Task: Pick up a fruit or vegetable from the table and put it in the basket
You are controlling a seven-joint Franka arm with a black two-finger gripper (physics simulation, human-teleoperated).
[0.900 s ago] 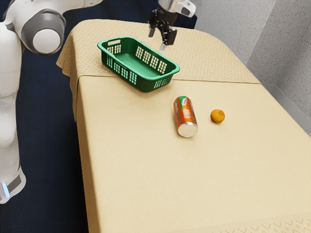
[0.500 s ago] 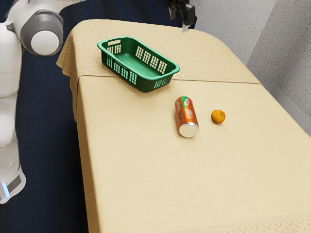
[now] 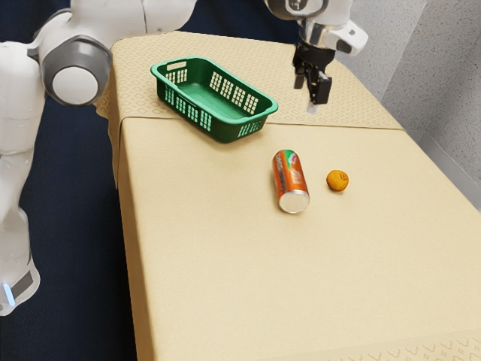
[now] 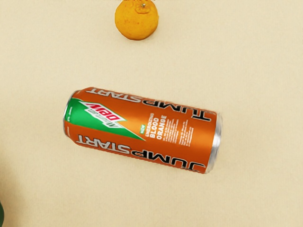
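My gripper [image 3: 307,96] hangs above the table's far part in the exterior view, fingers apart with nothing between them, to the right of the basket. An orange fruit [image 3: 337,180] rests on the cloth, nearer the camera than the gripper. The green basket [image 3: 223,130] stands upright, its visible inside bare. In the wrist view the fruit [image 4: 137,20] lies beyond one long side of the can, apart from it, and a dark green bit of the basket [image 4: 1,213] shows at the corner.
An orange soda can [image 3: 290,180] lies on its side between basket and fruit, touching neither; the wrist view shows the can [image 4: 142,130] with its label. A beige cloth covers the table [image 3: 248,278]. A grey wall [image 3: 447,98] rises beyond the table's right edge.
My arm has swung toward the exterior view's right, from above the basket's far side, and the gripper is lower now. The can has shifted slightly rightward.
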